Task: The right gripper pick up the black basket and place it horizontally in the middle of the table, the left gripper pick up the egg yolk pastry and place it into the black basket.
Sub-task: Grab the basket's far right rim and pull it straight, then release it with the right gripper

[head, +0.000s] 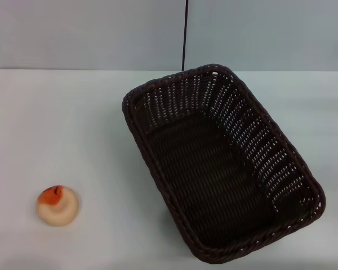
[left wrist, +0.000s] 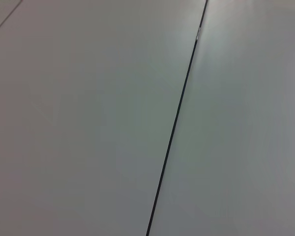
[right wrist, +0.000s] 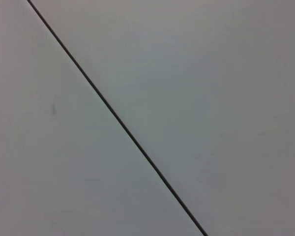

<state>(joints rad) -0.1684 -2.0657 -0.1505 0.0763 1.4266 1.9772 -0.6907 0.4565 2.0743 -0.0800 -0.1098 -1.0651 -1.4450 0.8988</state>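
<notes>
The black basket (head: 222, 163) is a large dark woven wicker basket. It lies on the white table (head: 73, 124) at centre right, turned diagonally, its long axis running from far left to near right. It is empty. The egg yolk pastry (head: 57, 206) is a small cream dome with an orange-red top. It sits on the table at the near left, well apart from the basket. Neither gripper shows in any view. Both wrist views show only a plain grey wall panel with a thin dark seam.
A grey wall with a vertical dark seam (head: 185, 34) stands behind the table's far edge. Bare tabletop lies between the pastry and the basket and to the far left.
</notes>
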